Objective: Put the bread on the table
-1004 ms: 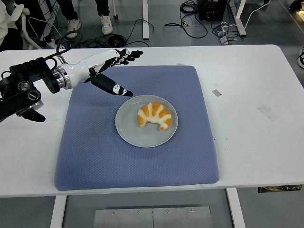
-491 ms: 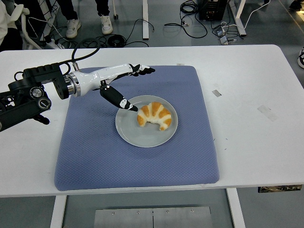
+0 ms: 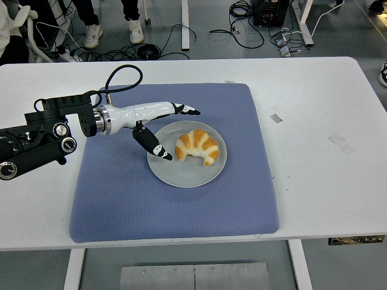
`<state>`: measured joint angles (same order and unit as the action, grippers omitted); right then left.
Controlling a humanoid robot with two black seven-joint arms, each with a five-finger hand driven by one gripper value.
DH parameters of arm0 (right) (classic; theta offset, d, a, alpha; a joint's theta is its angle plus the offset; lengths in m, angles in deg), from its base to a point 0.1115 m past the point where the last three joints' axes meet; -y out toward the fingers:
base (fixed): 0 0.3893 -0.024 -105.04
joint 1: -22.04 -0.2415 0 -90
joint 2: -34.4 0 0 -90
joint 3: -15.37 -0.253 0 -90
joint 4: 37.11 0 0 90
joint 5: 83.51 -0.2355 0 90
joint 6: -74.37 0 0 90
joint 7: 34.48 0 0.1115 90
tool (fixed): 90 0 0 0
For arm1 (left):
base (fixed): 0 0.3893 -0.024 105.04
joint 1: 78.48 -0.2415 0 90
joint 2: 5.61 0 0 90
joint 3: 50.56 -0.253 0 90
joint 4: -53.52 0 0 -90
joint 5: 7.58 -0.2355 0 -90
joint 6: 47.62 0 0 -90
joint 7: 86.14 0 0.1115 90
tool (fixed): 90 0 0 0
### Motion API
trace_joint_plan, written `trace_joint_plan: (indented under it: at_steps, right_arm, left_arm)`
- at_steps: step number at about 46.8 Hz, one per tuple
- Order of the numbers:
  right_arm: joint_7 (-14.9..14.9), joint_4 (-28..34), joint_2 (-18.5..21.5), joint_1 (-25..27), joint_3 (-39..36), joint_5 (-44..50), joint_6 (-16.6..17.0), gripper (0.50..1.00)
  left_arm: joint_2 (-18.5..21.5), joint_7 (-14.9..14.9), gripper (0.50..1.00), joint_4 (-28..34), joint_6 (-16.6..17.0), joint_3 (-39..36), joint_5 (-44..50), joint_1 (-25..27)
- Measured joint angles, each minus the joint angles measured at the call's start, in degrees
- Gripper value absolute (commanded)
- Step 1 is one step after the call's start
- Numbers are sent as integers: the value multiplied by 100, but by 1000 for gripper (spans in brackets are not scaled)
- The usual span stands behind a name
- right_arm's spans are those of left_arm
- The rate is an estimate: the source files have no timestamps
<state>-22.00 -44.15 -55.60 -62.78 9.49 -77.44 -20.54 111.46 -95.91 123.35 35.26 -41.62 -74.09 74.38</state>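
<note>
at the centre of the blue mat (image 3: 121, 199), the croissant (image 3: 196, 147) lies on a grey plate (image 3: 181, 175). left hand (image 3: 164, 130) hovers at its 9 o'clock, fingers apart and empty: the reach step. next, i judge, it must close around the croissant.

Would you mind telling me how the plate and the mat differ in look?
The plate is round, grey and smooth; the mat is roughly square, blue and textured. The plate is far smaller and sits on the mat, holding the croissant. Both lie flat.
</note>
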Motion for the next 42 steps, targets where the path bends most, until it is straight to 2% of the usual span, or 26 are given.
trace_joint_plan:
  at_steps: [13,23,42]
  right_arm:
    - [0,0,0,0,0,0,0,1000]
    - [0,1,0,0,0,0,0,1000]
    - [0,1,0,0,0,0,-2,1000]
  left_arm:
    - [-309,-10,981,-396,7,-177,-79,1]
    - [-490,-253,980,-643,17,-235,-90,-44]
    - [-633,-331,975,-697,17,-230,-90,-4]
